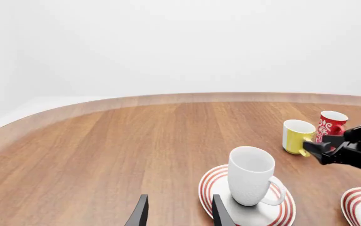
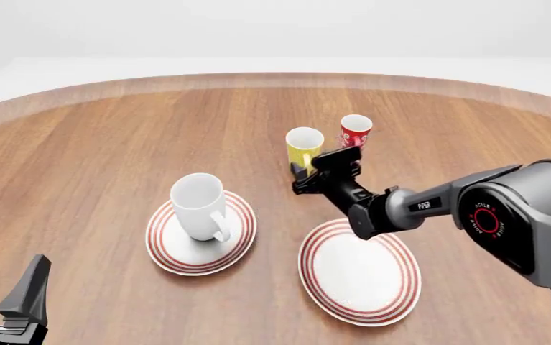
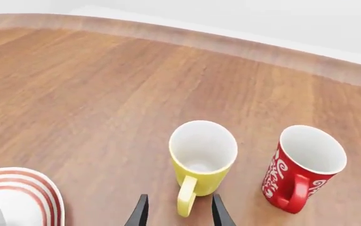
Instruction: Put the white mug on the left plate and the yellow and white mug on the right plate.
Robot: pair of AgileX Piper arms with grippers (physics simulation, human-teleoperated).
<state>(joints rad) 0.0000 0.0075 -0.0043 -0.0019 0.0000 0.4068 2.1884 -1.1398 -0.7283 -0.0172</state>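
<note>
On the left plate (image 2: 165,253): white mug (image 2: 200,205), delivered. Right pincer (image 3: 178,213), fingers apart, straddles yellow and white mug (image 3: 202,157) handle for pickup.

mug (image 2: 200,205) on left plate (image 2: 166,251), right plate (image 2: 360,274) beside

Smooth wood-grain table (image 2: 93,144), glossy ceramic-looking white mug (image 2: 200,205), matt black jaws.
</note>
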